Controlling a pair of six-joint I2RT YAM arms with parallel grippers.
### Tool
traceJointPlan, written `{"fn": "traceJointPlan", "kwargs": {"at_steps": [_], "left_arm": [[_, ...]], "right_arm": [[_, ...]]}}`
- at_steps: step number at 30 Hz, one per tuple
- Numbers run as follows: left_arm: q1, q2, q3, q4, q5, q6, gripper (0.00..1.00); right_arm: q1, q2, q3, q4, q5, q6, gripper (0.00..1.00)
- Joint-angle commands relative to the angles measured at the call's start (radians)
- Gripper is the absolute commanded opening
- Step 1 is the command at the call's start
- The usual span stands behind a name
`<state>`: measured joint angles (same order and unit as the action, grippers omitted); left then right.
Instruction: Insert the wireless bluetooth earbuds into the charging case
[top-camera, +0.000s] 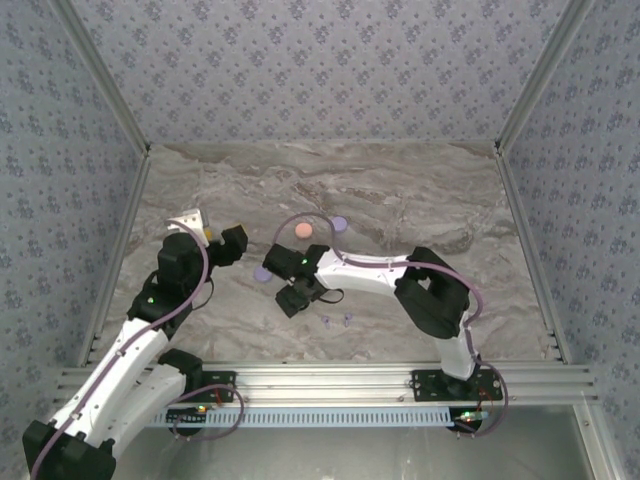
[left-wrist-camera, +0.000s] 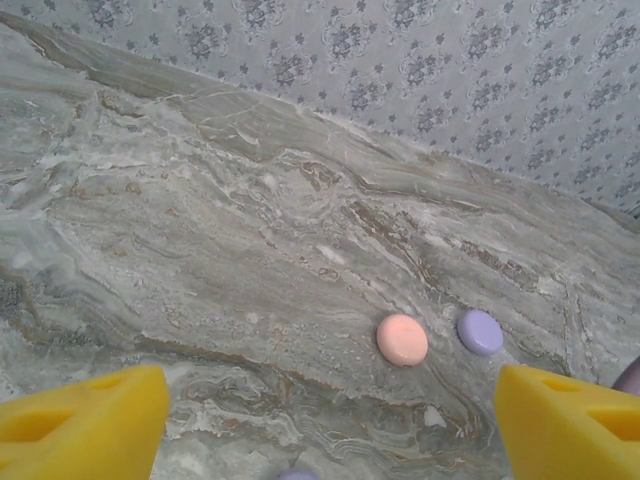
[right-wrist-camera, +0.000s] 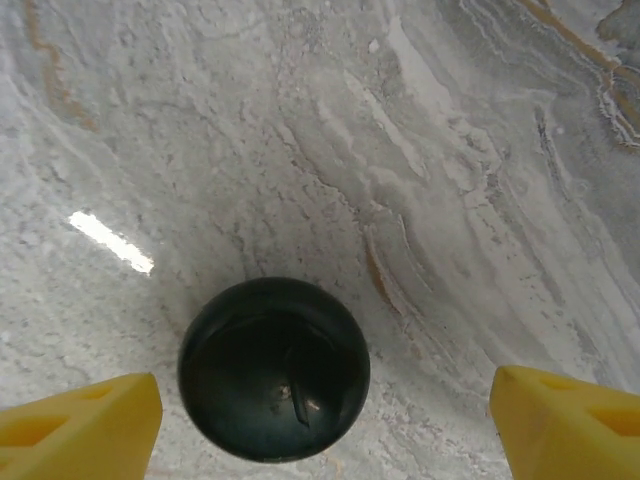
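On the marble worktop (top-camera: 420, 200), close to its near edge, you have two pale lavender earbuds (top-camera: 326, 322) lying loose side by side, roughly midway between the two arm bases. They sit apart from every case and from both tools. In the overhead view your right tool (right-wrist-camera: 325, 400) hangs just beyond them and a little to the left, pointing down. Its wrist camera shows both yellow fingers (right-wrist-camera: 80, 425) spread wide. A black round case (right-wrist-camera: 273, 368) lies flat on the stone between them and a little ahead, touched by neither finger. The case is glossy and dark, and you cannot tell from here whether its lid is up or whether anything sits inside. Your left tool (left-wrist-camera: 330, 420) is raised over the left half of the worktop, and its jaws also stand wide apart, framing bare marble. To the right of it, out in the middle of the worktop, a peach round case (left-wrist-camera: 402, 340) and a lavender round case (left-wrist-camera: 480, 332) lie just beside each other without touching. A second lavender case (top-camera: 262, 274) rests on the worktop between the two tools, just left of your right wrist
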<state>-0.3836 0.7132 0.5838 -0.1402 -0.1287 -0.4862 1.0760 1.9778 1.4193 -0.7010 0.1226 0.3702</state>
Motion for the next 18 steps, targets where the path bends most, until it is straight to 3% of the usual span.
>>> {"fn": "traceJointPlan", "kwargs": {"at_steps": [1, 18], "left_arm": [[0.008, -0.013, -0.001, -0.007, -0.02, 0.015, 0.84], [0.012, 0.007, 0.004, 0.001, -0.022, 0.013, 0.85]], "right_arm": [[0.01, 0.027, 0.045, -0.064, 0.016, 0.003, 0.84], [0.015, 0.097, 0.081, -0.055, 0.006, -0.006, 0.63]]}}
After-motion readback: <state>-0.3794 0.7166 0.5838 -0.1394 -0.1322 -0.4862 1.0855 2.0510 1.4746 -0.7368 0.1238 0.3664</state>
